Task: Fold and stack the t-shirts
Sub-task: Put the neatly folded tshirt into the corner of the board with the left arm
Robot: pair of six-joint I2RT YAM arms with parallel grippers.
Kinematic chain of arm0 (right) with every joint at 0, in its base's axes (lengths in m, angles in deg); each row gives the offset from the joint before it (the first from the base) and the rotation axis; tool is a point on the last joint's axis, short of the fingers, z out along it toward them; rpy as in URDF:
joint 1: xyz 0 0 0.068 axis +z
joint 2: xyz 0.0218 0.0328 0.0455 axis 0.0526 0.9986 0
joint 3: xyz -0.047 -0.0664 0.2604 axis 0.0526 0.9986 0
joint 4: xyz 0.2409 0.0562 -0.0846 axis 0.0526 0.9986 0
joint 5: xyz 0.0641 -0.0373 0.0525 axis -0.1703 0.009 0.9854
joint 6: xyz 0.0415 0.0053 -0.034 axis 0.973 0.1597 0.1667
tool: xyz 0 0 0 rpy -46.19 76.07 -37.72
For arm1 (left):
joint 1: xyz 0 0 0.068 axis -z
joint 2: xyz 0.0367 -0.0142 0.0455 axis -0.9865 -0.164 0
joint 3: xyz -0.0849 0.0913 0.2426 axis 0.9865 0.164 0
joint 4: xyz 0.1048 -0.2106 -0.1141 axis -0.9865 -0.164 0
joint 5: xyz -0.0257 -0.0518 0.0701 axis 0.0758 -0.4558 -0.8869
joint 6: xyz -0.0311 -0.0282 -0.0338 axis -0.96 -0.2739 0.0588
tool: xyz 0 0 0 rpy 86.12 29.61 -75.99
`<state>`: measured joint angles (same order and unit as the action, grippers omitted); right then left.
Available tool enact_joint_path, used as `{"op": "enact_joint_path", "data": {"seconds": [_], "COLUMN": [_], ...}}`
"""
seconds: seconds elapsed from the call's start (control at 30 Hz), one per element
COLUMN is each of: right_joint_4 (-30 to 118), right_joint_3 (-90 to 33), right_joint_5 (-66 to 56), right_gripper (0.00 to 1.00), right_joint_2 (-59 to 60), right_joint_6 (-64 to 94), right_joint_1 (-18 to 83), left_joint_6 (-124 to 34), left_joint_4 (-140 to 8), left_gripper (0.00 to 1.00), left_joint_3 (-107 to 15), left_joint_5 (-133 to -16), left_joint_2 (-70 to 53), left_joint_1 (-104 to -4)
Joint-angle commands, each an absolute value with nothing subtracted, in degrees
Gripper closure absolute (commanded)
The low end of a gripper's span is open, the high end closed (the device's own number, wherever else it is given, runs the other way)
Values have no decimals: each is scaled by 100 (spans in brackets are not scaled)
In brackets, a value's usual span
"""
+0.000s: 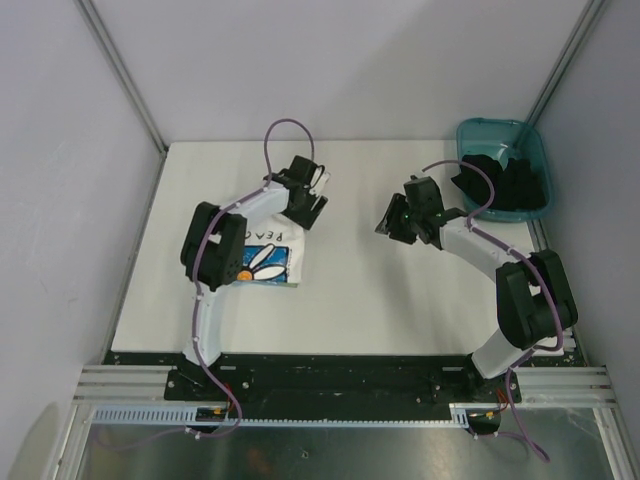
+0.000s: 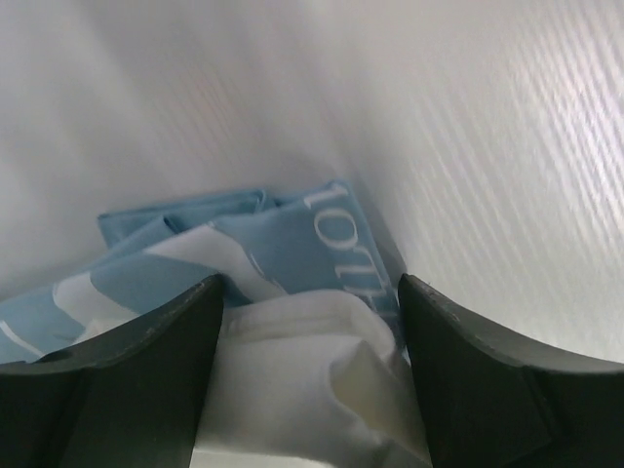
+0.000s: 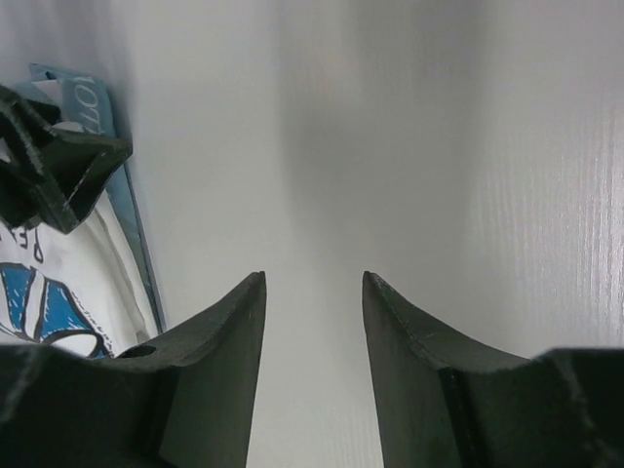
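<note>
A folded white t-shirt with a blue daisy print (image 1: 268,258) lies on the table left of centre, partly under my left arm. It also shows in the right wrist view (image 3: 49,292), with a light-blue edge of another tee (image 3: 125,210) beneath it. My left gripper (image 1: 312,205) is at this pile's far right corner. In the left wrist view its fingers (image 2: 310,288) stand wide apart with a white fold (image 2: 292,361) between them, and the light-blue graphic with white letters (image 2: 292,244) lies just beyond. My right gripper (image 1: 392,222) is open and empty over bare table (image 3: 312,278).
A teal plastic bin (image 1: 535,150) holding dark cloth stands at the far right corner of the white table. Grey walls close in the back and sides. The metal rail runs along the near edge.
</note>
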<state>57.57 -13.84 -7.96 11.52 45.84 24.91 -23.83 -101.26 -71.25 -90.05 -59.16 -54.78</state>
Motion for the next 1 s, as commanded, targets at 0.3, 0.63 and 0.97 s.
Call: {"op": "enact_joint_path", "data": {"seconds": [0.3,0.63,0.97], "right_joint_4": [5502,5647,6094], "right_joint_3": [-832,-723,-667], "right_joint_5": [-750,-664,-708], "right_gripper": [52,53,53], "right_joint_2": [813,640,174], "right_joint_6": [4666,4642,4541], "right_joint_1": [2472,2544,2613], "left_joint_6": [-1868,-1928,-1801], "left_joint_4": [-10204,-9648,-9333], "left_gripper": [24,23,19], "left_joint_3": [-4898,-2966,-2398], "left_joint_5": [-9280,-9860,-10097], "left_joint_2": [-4508,-3352,-2373], "left_joint_1": [-5858,-6232,-6308]}}
